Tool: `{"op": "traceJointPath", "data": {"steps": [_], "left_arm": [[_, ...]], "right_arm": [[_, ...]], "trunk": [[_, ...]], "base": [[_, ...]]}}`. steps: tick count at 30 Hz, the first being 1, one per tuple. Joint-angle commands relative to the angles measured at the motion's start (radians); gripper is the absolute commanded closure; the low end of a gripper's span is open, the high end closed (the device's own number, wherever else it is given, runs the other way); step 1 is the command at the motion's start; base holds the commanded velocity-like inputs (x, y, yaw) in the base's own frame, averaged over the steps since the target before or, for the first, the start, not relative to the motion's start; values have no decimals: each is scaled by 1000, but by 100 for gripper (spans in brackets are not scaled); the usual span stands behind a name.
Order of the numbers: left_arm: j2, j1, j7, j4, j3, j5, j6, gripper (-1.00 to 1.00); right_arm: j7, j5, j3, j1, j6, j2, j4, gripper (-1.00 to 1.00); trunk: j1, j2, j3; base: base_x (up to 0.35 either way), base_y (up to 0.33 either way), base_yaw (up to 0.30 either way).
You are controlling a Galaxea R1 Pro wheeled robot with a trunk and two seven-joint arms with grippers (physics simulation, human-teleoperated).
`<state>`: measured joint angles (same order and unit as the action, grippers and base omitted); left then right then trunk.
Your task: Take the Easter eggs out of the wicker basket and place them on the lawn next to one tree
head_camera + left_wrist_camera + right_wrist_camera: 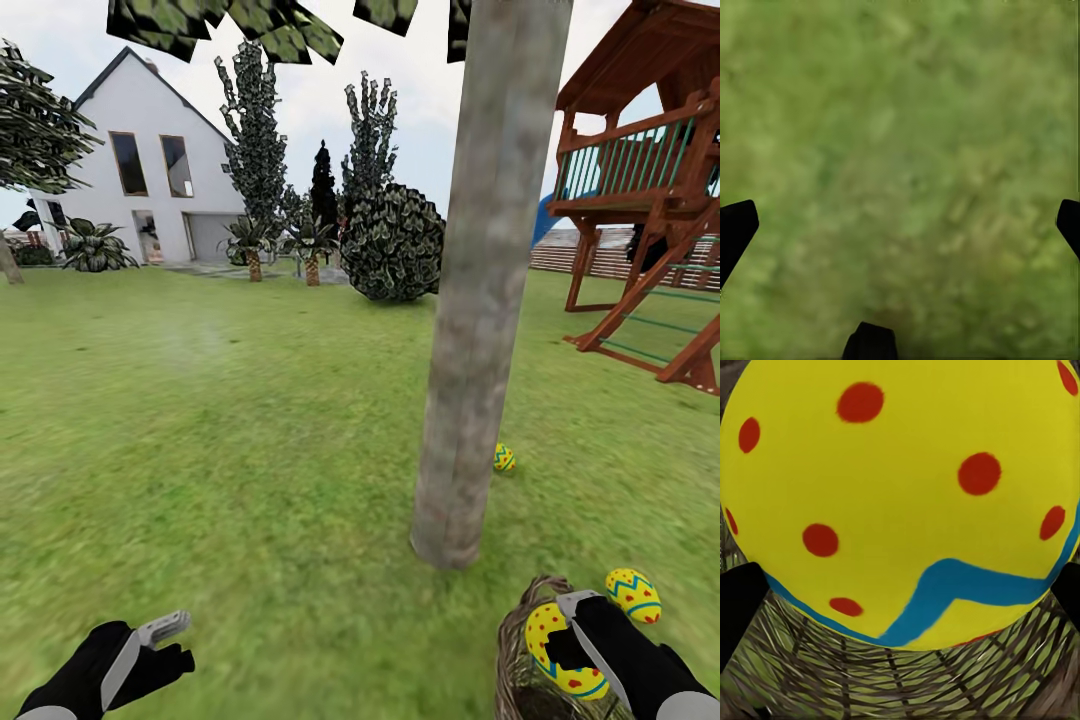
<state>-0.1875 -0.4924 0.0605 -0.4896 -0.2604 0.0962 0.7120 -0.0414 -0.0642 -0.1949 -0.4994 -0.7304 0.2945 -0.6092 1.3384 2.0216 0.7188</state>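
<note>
The tree [485,300] rises as a thick grey-brown trunk in the middle of the lawn [220,440]. One Easter egg [503,458] lies on the grass just right of the trunk's base. A second egg [633,595] rests on the grass past the wicker basket [515,665], at the bottom right. My right gripper [560,625] is shut on the third egg [553,650] and holds it above the basket's weave [900,682]; this egg [900,495] sits between the dark fingers [735,607]. My left gripper [183,640] hangs open over bare grass [900,150] at the bottom left.
A wooden play tower [650,180] with a slide stands at the right. A round dark bush [393,243], narrow trees and a white house [150,170] line the far side. Open grass stretches left of the trunk.
</note>
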Motion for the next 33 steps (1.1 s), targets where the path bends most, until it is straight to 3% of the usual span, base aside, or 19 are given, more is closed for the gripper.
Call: {"op": "traceJointPath", "data": {"steps": [1,33], "left_arm": [[1,0,-1,-1,-3,7,6,-100],[6,-1,-4,-1,-3,7,5,-100]], "right_arm": [[1,-6,-6,-1,-4,2,-1,100],[1,-8,-6,-1,-10,2,-1,100]], "trunk": [[-4,-7,-2],[-127,-231,-102]], "base": [[0,0,0],[0,0,0]]}}
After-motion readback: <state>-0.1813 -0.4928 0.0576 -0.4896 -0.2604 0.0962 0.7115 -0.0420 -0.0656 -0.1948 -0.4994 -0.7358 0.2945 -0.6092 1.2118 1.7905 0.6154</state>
